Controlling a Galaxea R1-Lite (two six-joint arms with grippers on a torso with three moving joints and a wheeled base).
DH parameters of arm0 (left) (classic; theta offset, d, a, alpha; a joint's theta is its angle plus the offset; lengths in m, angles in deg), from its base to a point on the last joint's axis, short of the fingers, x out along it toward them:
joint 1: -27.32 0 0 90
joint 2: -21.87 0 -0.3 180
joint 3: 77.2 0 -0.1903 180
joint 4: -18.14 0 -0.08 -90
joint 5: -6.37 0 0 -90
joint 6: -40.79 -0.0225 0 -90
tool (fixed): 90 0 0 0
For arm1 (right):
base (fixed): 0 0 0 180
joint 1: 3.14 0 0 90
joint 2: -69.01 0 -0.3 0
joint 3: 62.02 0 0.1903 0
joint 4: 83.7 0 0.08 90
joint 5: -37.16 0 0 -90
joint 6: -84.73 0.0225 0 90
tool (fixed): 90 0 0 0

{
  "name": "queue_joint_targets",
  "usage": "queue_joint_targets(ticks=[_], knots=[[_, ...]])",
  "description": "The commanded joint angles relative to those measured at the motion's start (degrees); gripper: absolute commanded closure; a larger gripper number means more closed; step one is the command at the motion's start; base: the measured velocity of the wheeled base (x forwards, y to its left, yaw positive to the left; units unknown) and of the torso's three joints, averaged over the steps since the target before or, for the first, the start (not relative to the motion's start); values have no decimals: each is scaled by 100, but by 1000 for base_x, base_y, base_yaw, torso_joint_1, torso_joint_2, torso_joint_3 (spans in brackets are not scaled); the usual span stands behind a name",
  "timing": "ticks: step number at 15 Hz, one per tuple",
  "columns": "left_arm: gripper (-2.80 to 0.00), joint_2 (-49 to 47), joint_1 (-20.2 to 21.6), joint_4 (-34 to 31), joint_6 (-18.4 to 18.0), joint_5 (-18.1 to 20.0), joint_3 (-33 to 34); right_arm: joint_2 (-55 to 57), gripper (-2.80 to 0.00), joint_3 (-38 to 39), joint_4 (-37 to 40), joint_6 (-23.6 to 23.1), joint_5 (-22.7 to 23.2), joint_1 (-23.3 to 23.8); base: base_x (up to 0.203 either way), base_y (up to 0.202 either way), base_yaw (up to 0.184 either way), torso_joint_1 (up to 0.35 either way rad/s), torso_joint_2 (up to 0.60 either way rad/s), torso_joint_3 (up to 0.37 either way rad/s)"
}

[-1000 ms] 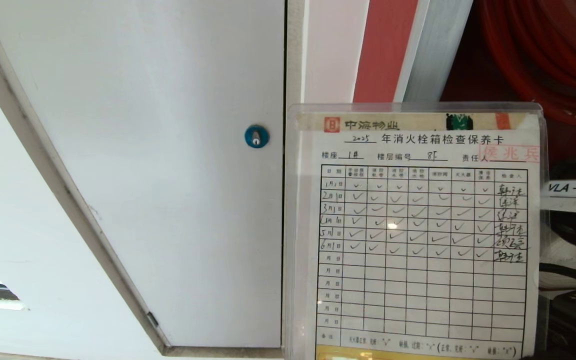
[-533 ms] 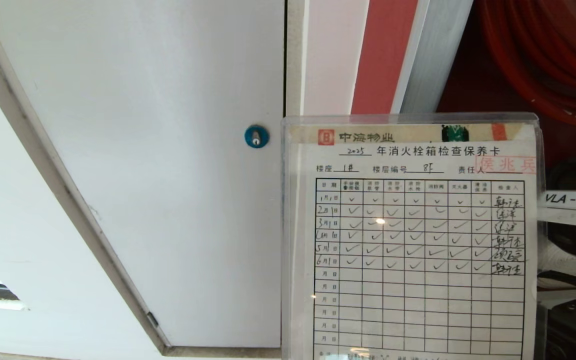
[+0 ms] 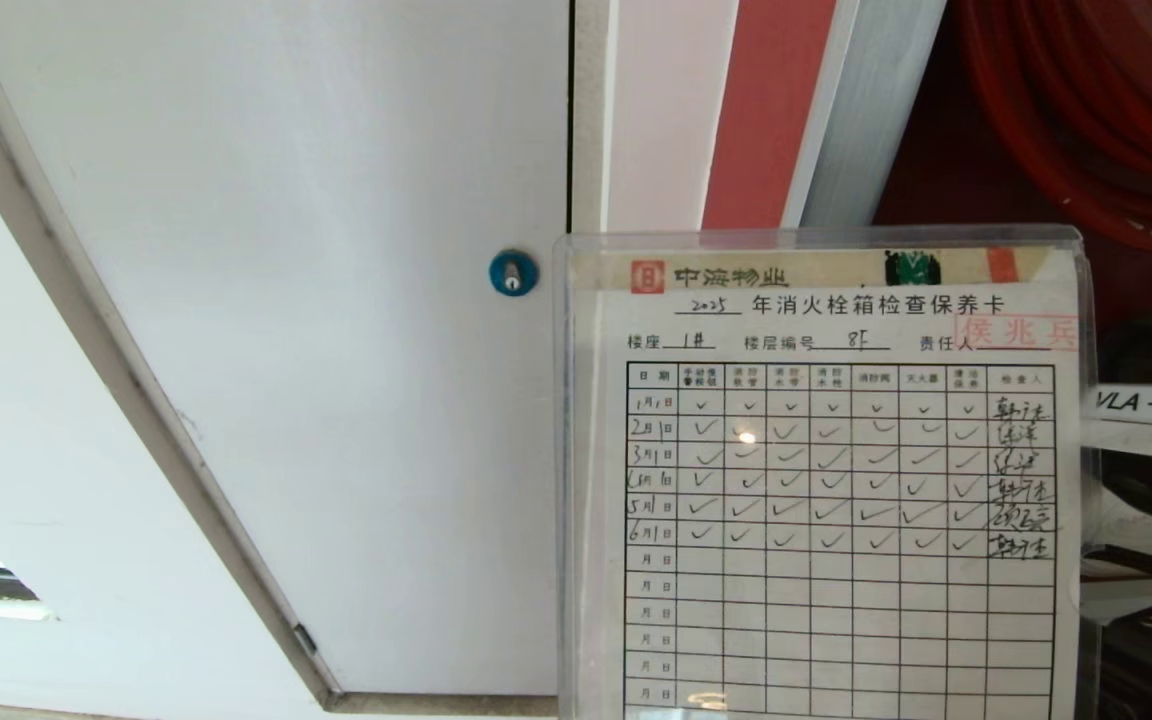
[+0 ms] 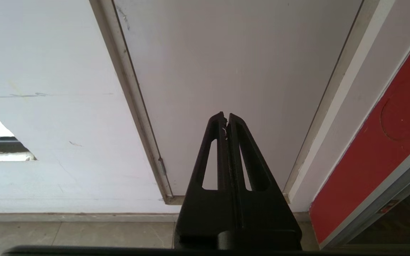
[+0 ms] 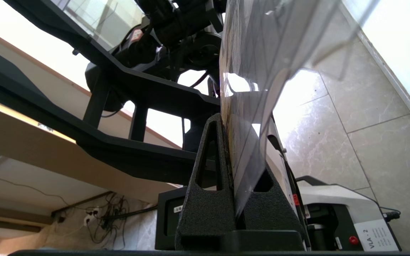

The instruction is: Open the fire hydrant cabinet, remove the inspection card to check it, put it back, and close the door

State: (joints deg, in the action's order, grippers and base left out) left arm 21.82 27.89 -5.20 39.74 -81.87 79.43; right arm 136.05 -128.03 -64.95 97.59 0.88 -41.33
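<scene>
Versus a second ago the inspection card (image 3: 826,480) sits lower in the head view and a touch further left: its top edge has dropped, the bottom legend row and yellow strip have gone out of view, and the glare spot on the sleeve has moved up-left; the background has not shifted. The card, in a clear plastic sleeve, is held up facing the head camera, upright, covering the lower right of the view. In the right wrist view the right pincer (image 5: 230,122) is pressed together on the card's bottom edge, the sleeve rising edge-on from between the fingers (image 5: 210,156). The left pincer (image 4: 226,119) is pressed together on nothing, parked low and pointing at the wall near the floor. Behind the card, on the right, the fire hydrant cabinet (image 3: 946,150) stands open, showing dark red lining and the red hose reel (image 3: 1096,110). Left of it is the plain white panel (image 3: 286,300) with a blue round lock (image 3: 513,272). Grey marbled floor tiles (image 5: 336,135) lie below.
</scene>
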Motion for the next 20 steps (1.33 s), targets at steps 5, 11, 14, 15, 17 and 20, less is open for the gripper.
queue_joint_targets(ticks=[5,11,14,15,17,20], knots=[[0,-4,4,-2,-1,0,0,-226,0,-110,49,41,41,-30,0,0,0,0,0,0],[0,-4,4,6,0,0,9,-524,0,-121,49,41,33,-99,0,0,0,0,0,0],[0,-4,4,1,5,0,9,-594,0,-113,57,41,27,-270,0,0,0,0,0,0],[0,-4,4,-2,-1,0,1,-604,0,-113,60,41,24,-303,0,0,0,0,0,0],[0,-4,4,6,-1,0,0,-604,0,-113,67,41,24,-320,0,0,0,0,0,0],[0,-4,4,-2,-1,0,1,-604,0,-113,58,41,15,-329,0,0,0,0,0,0]])
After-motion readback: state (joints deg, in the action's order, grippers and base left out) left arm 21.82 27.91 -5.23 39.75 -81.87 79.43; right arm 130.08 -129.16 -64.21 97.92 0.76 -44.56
